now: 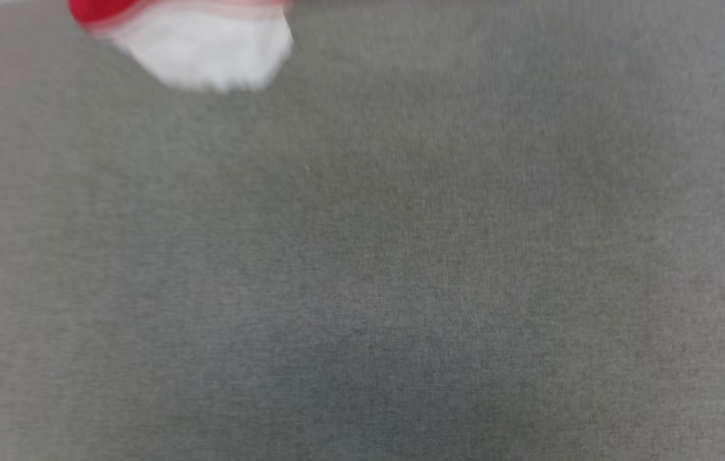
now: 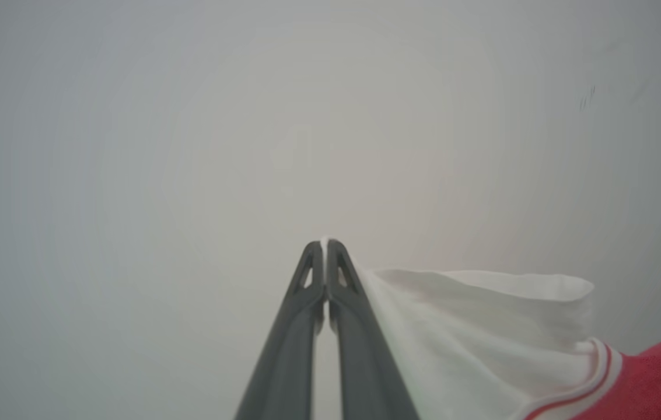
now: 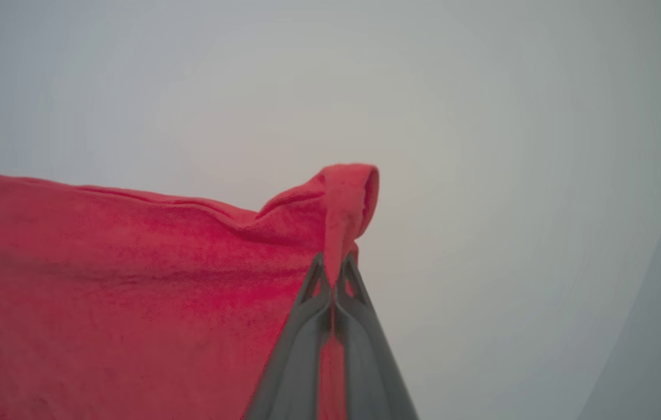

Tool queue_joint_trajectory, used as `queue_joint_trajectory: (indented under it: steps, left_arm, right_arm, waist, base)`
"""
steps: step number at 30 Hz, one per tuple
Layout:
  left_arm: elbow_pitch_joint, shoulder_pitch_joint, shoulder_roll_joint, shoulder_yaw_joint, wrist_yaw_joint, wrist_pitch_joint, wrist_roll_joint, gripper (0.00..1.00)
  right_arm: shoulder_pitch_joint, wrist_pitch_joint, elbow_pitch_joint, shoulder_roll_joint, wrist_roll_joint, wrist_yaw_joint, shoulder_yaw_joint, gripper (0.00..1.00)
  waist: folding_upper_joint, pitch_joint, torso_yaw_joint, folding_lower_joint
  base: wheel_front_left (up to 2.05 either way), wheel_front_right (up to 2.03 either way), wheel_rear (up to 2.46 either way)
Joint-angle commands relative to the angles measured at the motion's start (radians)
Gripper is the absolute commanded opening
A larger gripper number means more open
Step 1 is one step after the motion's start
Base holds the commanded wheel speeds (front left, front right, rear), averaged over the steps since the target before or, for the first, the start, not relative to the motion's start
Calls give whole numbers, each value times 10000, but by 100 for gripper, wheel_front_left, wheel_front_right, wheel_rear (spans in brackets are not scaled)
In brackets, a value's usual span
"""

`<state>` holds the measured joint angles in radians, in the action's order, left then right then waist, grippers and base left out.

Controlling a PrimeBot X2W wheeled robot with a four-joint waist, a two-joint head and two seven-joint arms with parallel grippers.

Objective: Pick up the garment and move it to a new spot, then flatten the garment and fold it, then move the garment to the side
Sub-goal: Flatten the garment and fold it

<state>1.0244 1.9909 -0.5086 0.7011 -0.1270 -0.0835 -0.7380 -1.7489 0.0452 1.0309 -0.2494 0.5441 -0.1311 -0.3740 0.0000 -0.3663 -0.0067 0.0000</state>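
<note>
We see the left gripper (image 2: 325,244) clenched on a thin pinch of white sleeve (image 2: 482,315). A sliver of cloth shows between the tips, and the sleeve drapes off beside the fingers down to the red-white striped trim (image 2: 595,376). In the blurred head view the garment (image 1: 196,45) sits at the top edge, left of centre, against the grey surface (image 1: 400,256); touching or lifted, we cannot tell. The right gripper (image 3: 335,262) is clamped on the garment's red edge, with a fold poking up past its tips.
</note>
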Motion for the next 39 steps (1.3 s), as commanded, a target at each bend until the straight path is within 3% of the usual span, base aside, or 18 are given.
queue_joint_trajectory:
  steps: [1, 10, 17, 27, 32, 39]
  left_arm:
    - [73, 534, 20, 26, 48, -170, 189, 0]
    - [341, 2446, 268, -133, -5, -1266, 252, 0]
    - [694, 1685, 431, -383, -26, -1749, -205, 0]
    - [-105, -1042, 454, 444, -39, -1762, -1042, 0]
    - [-782, -2563, 214, 1067, -38, -1595, -1718, 0]
    - [-2186, -4900, -461, 2021, -39, -1335, -2510, 0]
  right_arm:
    - [-356, -381, 118, -64, -157, 6, 128, 0]
    - [-1629, -2392, 1161, -345, -1241, 8, 638, 0]
    - [-1308, -2819, 2112, 66, -1613, 8, 864, 0]
    - [-152, -1948, 2296, 446, -807, 8, 773, 0]
    - [1021, -1499, 1572, 221, -318, 7, 5, 0]
    - [3414, -796, -240, -707, 1022, 8, -1166, 0]
  waist:
    - [0, -1488, -582, 0]
    - [0, -3802, -453, 0]
    - [0, -4460, -83, 0]
    - [0, -2988, 683, 0]
    - [0, -1851, 899, 0]
    - [0, -164, 1132, 0]
  base:
    - [0, 0, 0]
    - [0, 0, 0]
    - [0, 0, 0]
    - [0, 0, 0]
    - [0, 0, 0]
    - [0, 0, 0]
